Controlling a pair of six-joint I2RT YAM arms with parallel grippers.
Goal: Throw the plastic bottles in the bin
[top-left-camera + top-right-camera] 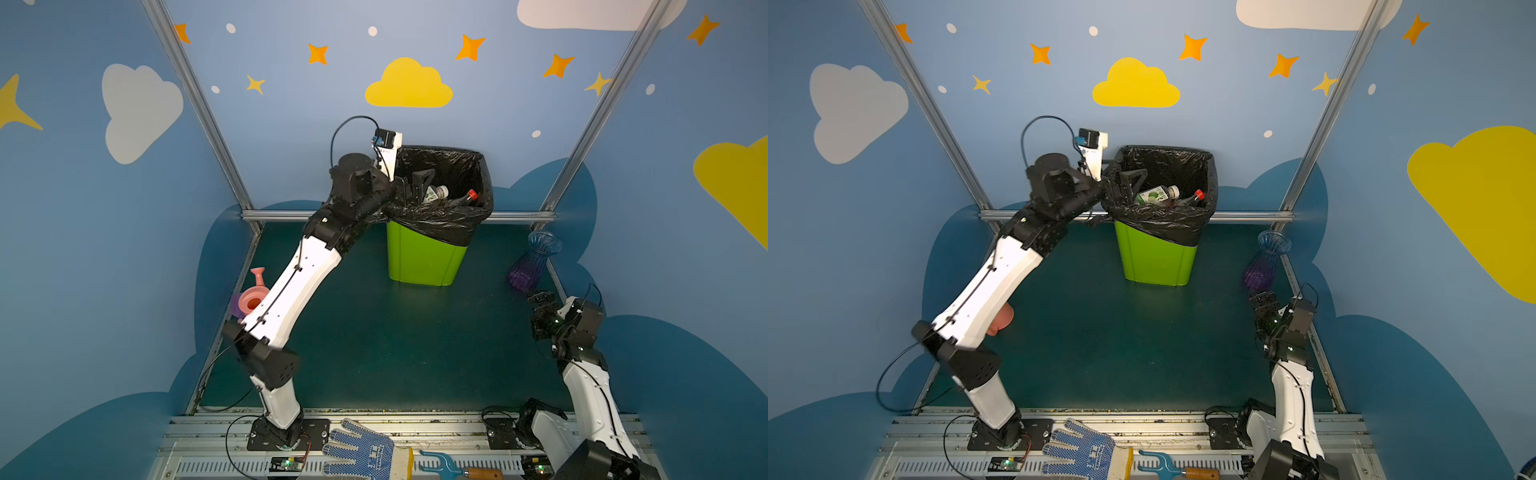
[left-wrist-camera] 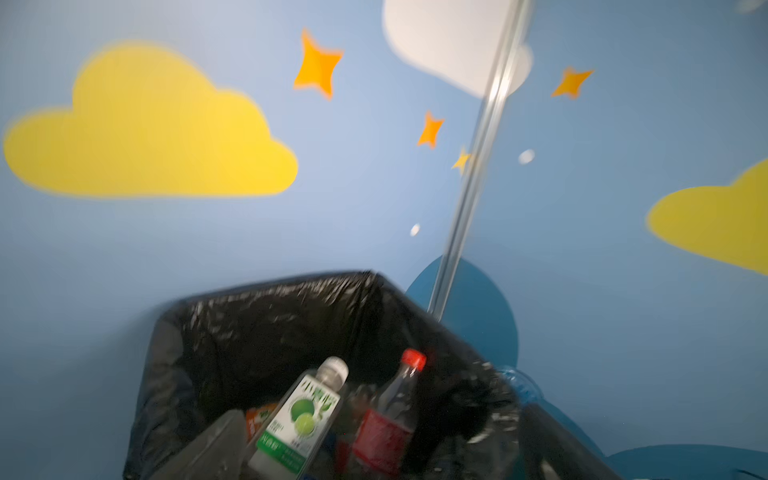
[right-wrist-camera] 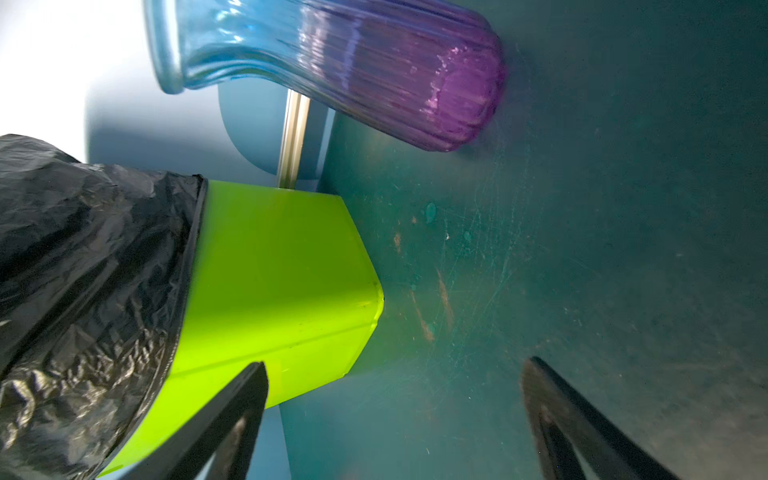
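Note:
The bin [image 1: 424, 257] [image 1: 1154, 257] is lime green with a black bag over its rim [image 2: 270, 299] and stands at the back of the floor. My left gripper [image 1: 413, 183] [image 1: 1128, 183] hangs over the bin's left rim, open and holding nothing. Just below it, inside the bin, lies a plastic bottle with a lime-green label and white cap [image 1: 436, 193] [image 1: 1156, 195] [image 2: 299, 419]. Beside it lies a red-capped, red-labelled bottle [image 1: 465, 198] [image 1: 1192, 198] [image 2: 390, 415]. My right gripper [image 1: 540, 301] [image 3: 395, 395] is open and empty, low at the right, facing the bin's side [image 3: 270, 270].
A ribbed blue-purple vase [image 1: 532, 259] [image 3: 353, 70] stands by the right wall, just beyond my right gripper. A pink watering can [image 1: 253, 295] sits behind my left arm by the left wall. A dotted work glove [image 1: 361, 451] and a blue hand rake [image 1: 449, 465] lie on the front rail.

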